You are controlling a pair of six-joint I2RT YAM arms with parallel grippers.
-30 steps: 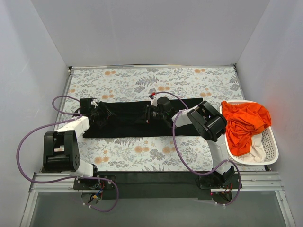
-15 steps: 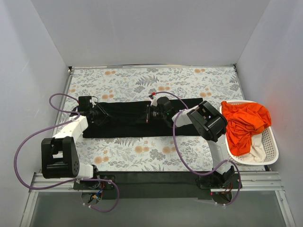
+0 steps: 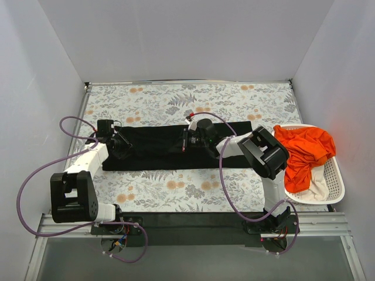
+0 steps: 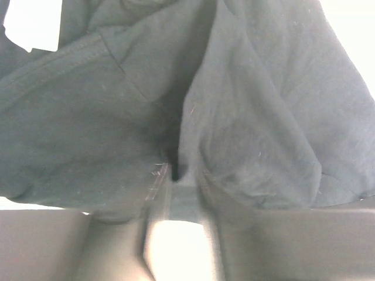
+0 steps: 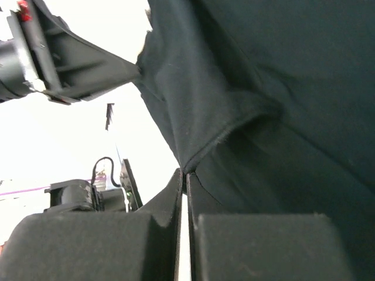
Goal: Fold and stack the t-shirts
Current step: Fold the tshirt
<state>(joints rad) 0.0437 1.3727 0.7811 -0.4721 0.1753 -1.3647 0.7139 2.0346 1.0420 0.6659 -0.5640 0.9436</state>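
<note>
The black t-shirt (image 3: pixel 153 154) lies as a long folded band across the middle of the floral table. My left gripper (image 3: pixel 121 146) is at its left end, partly open over the black cloth (image 4: pixel 246 117), with a gap between the jaws. My right gripper (image 3: pixel 185 140) is over the middle of the band, shut on a hemmed edge of the shirt (image 5: pixel 234 117), which it lifts a little at the jaw tips (image 5: pixel 186 172). The blue chest mark is hidden. An orange t-shirt (image 3: pixel 302 149) and a cream one (image 3: pixel 320 188) lie in the basket.
A white slatted basket (image 3: pixel 336 175) stands at the right edge of the table, beside my right arm's elbow (image 3: pixel 266 153). White walls close in the left, back and right sides. Purple cables loop by both arms.
My left gripper has drawn leftward along the shirt toward its left end. My right arm's elbow has shifted a little to the right; its gripper stays over the middle of the shirt.
</note>
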